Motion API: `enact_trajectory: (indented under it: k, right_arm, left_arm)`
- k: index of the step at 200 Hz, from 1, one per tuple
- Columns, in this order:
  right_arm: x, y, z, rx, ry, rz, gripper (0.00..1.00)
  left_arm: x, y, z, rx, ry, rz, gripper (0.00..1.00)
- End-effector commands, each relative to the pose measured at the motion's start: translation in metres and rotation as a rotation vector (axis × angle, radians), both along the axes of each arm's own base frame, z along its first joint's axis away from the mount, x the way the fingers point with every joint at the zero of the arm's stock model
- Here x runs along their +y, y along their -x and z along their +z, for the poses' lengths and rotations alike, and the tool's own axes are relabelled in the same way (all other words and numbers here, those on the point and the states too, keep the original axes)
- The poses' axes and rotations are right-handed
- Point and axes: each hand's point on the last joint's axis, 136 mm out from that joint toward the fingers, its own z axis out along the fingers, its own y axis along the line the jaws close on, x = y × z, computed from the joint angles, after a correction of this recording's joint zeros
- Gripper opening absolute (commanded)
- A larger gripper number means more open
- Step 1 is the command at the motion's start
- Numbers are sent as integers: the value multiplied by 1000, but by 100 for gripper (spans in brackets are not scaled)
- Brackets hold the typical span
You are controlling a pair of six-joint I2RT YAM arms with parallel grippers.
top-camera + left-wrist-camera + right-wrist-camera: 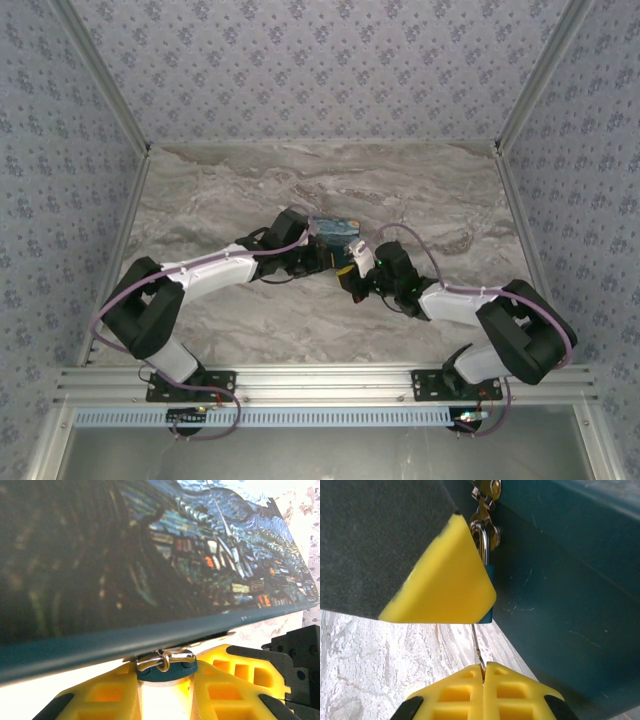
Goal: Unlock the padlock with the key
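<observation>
Left pincer [165, 685]: closed on the body of the padlock [490, 587], which hangs by its shackle [481, 542] from the hasp [487, 495] on the side of the painted box [560, 605], above the desk [370, 655]. The padlock looks light, rigid and smooth; a hold across its narrow side edges should stop it swinging. Key [476, 645]: a thin sliver, probably easy to bend, its tip at the padlock's underside; insertion depth cannot be told. Right pincer [483, 672]: shut on the key's lower end.

Starry-night painted box [338, 226] on grey marble table [230, 200], near centre; floral-patterned walls [320, 60] around.
</observation>
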Motion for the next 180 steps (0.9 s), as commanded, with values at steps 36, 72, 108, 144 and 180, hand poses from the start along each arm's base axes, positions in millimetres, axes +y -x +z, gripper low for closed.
enact_trajectory:
  k: [36, 72, 108, 144, 180]
  right_arm:
    - [-5, -7, 7, -16, -25, -42, 0]
    - [-10, -11, 5, -10, -22, -78, 0]
    - [-5, -10, 11, -9, -58, -67, 0]
    - [0, -10, 18, -23, -82, -51, 0]
    - [1, -7, 13, -17, -63, -46, 0]
  left_arm:
    - [-11, -4, 21, -41, 57, -13, 23]
    - [-11, -4, 21, -41, 60, -10, 23]
    - [-13, -3, 20, -39, 65, -8, 23]
    - [-16, -3, 21, -41, 74, -7, 23]
    - [-16, -3, 19, -37, 72, -5, 23]
